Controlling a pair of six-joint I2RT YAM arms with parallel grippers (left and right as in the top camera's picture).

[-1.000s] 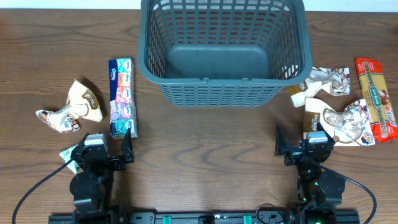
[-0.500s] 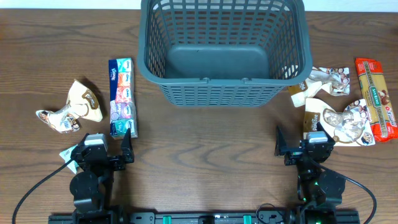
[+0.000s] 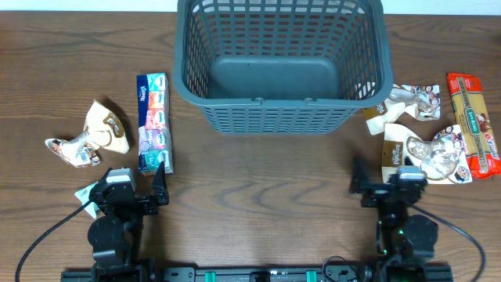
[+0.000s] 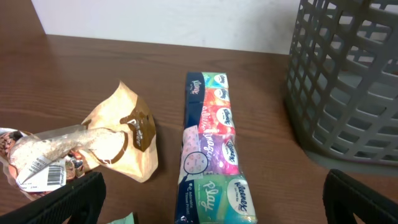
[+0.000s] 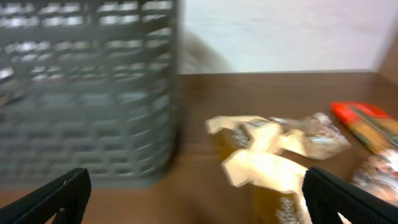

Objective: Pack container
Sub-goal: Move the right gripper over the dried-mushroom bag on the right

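Note:
The container (image 3: 282, 103), a large dark grey lattice basket, stands empty at the back middle of the table; its wall shows in the left wrist view (image 4: 348, 81) and, blurred, in the right wrist view (image 5: 87, 93). My left gripper (image 3: 129, 189) rests at the front left, open, with the near end of a multicoloured Kleenex tissue pack (image 4: 211, 149) lying between and just ahead of its fingers (image 4: 68, 196). My right gripper (image 3: 389, 182) sits at the front right, open and holding nothing, facing cream snack packets (image 5: 267, 162).
A tan crumpled packet (image 3: 98, 133) lies left of the tissue pack (image 3: 153, 121). A pale green scrap (image 3: 84, 193) lies by the left gripper. Right of the container lie two cream packets (image 3: 407, 106) (image 3: 427, 153) and a red-orange pack (image 3: 472, 125).
My right gripper has shifted slightly to the right, and its wrist view is motion-blurred. The left arm and all the objects stay where they were.

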